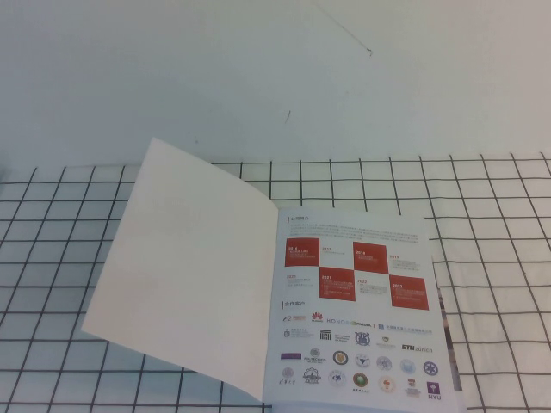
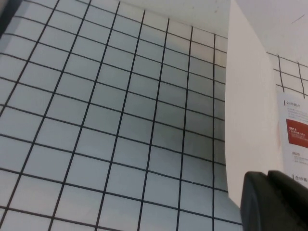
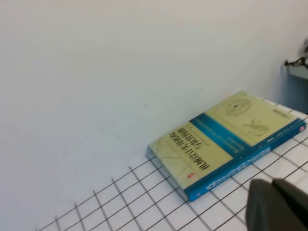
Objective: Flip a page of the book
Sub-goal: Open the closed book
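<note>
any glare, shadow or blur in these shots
High view: even light, no glare on the book; small print on the page is soft. Left wrist view: the blank leaf shades the grid cloth; the left gripper is dark. Right wrist view: slightly blurred, the right gripper most.

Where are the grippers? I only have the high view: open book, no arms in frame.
Observer: The left gripper shows as a dark tip in the left wrist view, close beside the raised blank cover leaf. I can't tell if they touch.
Operator: And the right one?
Observer: The right gripper is shut and holds nothing. Its wrist view shows none of your open pages, only a thick yellow-and-blue volume lying flat on the grid cloth near the wall.
</note>
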